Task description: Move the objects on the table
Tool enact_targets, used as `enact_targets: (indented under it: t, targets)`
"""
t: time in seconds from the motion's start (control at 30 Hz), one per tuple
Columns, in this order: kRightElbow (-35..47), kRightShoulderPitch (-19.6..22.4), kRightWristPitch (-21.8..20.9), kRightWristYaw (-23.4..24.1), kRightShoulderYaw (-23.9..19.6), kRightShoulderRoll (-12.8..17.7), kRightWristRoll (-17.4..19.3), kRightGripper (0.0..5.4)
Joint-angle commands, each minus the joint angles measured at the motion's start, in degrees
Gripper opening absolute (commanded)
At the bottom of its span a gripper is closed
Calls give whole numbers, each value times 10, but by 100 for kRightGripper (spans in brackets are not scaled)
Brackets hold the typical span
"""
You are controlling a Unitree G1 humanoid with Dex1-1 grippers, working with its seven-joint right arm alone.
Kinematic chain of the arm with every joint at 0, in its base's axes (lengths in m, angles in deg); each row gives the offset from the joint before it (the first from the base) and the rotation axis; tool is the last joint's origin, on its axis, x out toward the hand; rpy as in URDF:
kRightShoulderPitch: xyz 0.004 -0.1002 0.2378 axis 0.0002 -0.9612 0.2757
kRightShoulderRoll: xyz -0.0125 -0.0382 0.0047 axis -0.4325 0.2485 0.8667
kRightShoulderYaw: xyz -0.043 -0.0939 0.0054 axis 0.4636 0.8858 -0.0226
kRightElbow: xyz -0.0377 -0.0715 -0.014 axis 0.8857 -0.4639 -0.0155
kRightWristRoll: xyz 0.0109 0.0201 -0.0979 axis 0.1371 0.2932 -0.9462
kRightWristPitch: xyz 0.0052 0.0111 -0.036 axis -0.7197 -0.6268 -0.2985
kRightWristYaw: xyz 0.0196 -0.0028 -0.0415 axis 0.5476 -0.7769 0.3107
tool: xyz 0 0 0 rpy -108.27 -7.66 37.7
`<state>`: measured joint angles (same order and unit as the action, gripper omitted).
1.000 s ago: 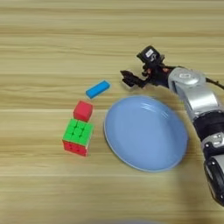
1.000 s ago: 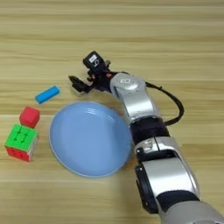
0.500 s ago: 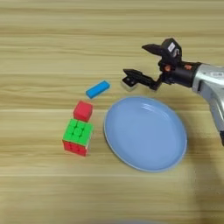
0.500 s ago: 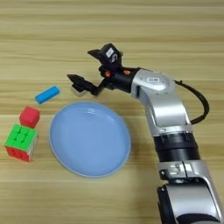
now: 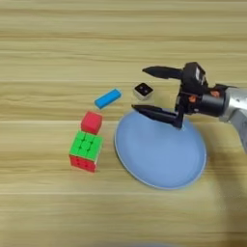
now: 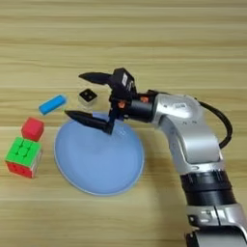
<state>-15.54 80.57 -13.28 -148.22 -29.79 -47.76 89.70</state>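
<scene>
Objects on the table, claw wide open around the white cube

Table of light wood fills the view. Next in size, the light-blue plate lies right of centre. The claw comes from the right, spread wide and holding nothing; its near finger hangs over the plate's far rim. The coloured puzzle cube stands left of the plate, with the red cube just behind it. The blue bar lies with its long axis rising to the right. The white cube, black face up, sits between the claw's fingers.
</scene>
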Motion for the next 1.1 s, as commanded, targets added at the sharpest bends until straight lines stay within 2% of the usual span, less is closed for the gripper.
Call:
enact_targets:
  t: [0.03,0.23,0.33,0.47,0.63,0.77,0.9,1.1]
  targets:
    - [12,11,-43,0,18,18,-18,539]
    - [28,-20,-65,-18,58,20,-34,539]
    - [16,-31,-86,-20,74,23,-55,539]
    - [-7,-31,-105,-20,70,32,-67,539]
    - [-63,-10,-106,9,61,29,-84,539]
    - [-90,-6,-121,11,59,29,-88,539]
    - [-113,-11,-141,3,63,35,-95,539]
    - [-135,-31,-169,-35,77,52,-103,539]
